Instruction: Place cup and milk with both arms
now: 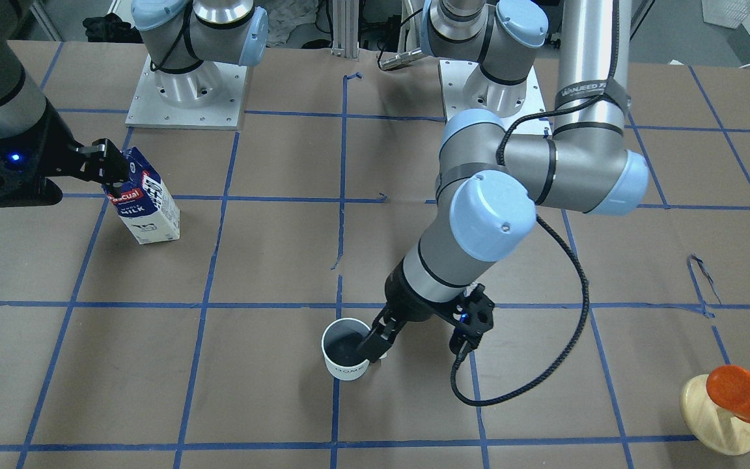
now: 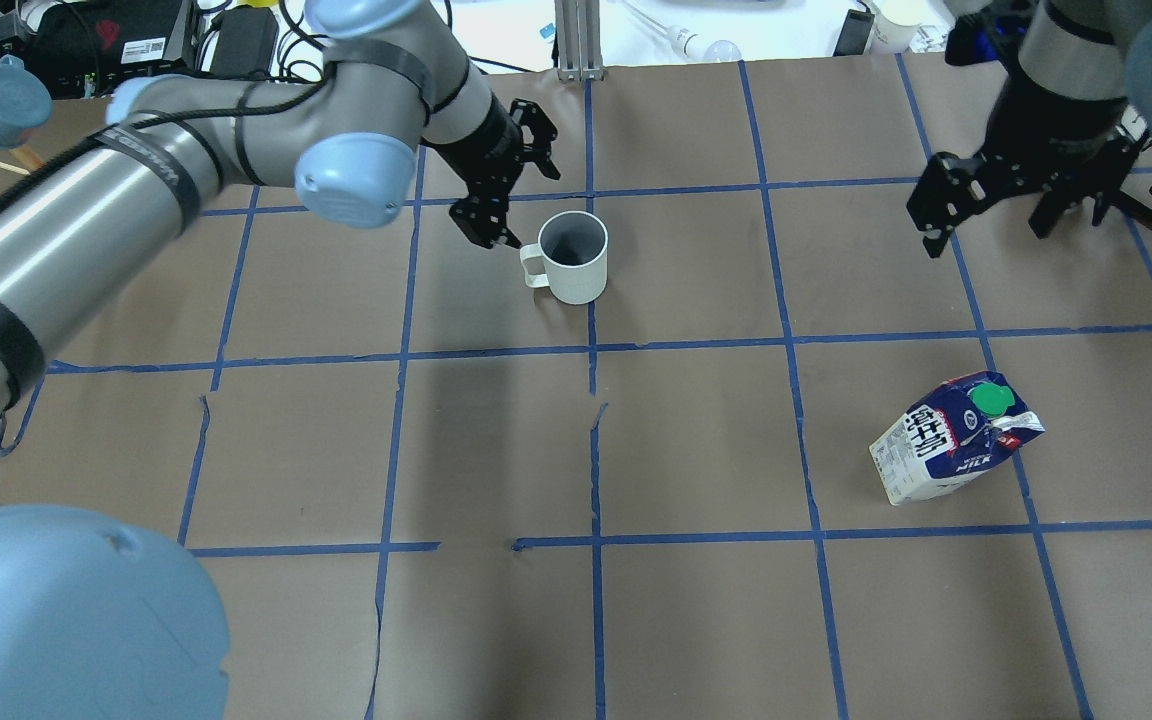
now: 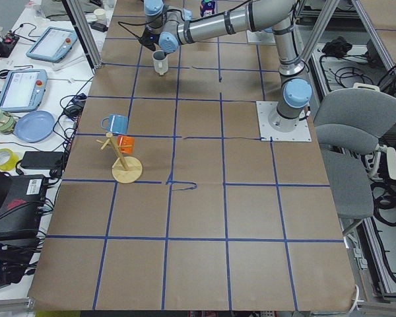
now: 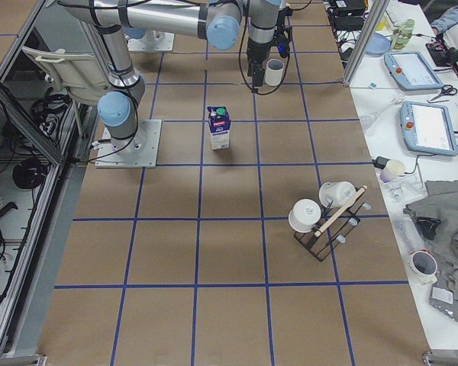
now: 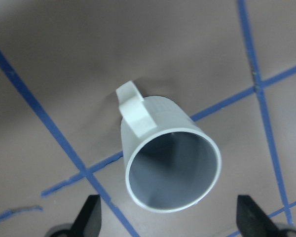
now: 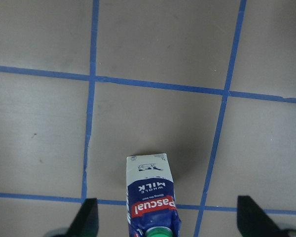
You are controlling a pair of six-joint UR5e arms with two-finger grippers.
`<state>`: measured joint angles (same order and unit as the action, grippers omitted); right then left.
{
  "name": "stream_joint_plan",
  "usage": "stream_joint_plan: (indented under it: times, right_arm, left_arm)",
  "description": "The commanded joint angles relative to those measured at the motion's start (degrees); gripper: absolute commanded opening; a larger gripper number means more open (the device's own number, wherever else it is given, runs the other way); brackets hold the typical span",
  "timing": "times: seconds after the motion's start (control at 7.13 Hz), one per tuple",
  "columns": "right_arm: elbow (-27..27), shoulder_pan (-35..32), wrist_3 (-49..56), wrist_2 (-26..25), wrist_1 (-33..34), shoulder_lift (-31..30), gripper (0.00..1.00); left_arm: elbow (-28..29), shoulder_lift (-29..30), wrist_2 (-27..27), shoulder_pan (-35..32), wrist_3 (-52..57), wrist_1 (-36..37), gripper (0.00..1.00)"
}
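Nearest the left wrist camera stood the cup [image 5: 170,163], upright on the brown paper [image 2: 696,620], its dark grey inside showing and its white loop handle [image 5: 134,111] plain to see; on the table it sat at the far centre, on a blue tape line [image 2: 593,440], with the handle pointing left. Just left of the cup hung the left gripper [image 2: 521,200], jaws spread wide and holding nothing; both fingertips hung well above the cup, clear of the handle, though the front view seemed to put one finger over the rim.

Well to the right and nearer the robot, the milk carton [image 2: 951,440] stood upright inside a taped square, its green cap [image 2: 988,400] on top. Above it, and apart from it, hovered the right gripper [image 2: 996,215], jaws likewise wide and empty; its wrist camera looked down on the cap between the two fingertips. At the far left of the table stood a wooden mug tree [image 1: 720,417] carrying an orange mug [image 1: 743,391].
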<state>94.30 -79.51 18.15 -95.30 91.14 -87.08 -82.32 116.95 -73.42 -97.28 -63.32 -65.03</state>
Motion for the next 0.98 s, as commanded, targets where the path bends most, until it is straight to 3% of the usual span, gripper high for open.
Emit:
stream_joint_plan:
  times: [0.0, 0.14, 0.42, 0.56, 0.7, 0.84]
  right_arm:
    - [8.9, 1.6, 3.6, -0.3, 0.3, -1.9, 1.0]
    - [13.1, 1.6, 3.9, -0.8, 1.0, -3.1, 1.0]
    - [17.0, 1.6, 6.5, -6.1, 1.8, -4.0, 0.94]
    - [18.0, 1.6, 6.4, -5.9, 1.8, -4.0, 0.81]
    - [18.0, 1.6, 6.5, -5.9, 2.1, -4.0, 0.5]
    - [17.7, 1.6, 6.5, -5.4, 2.2, -4.1, 0.28]
  left_arm:
    - [5.2, -3.6, -6.2, 5.6, 19.8, -12.3, 0.99]
    - [6.1, -5.0, -11.3, 7.1, 32.0, -14.3, 1.0]
    - [6.5, -9.3, -16.5, 11.0, 46.1, -17.0, 1.0]
    - [6.5, -11.4, -16.7, 12.4, 51.1, -17.7, 1.0]
    - [6.0, -13.2, -15.3, 12.6, 51.5, -17.7, 1.0]
    - [5.4, -14.1, -14.9, 13.1, 51.6, -17.8, 1.0]
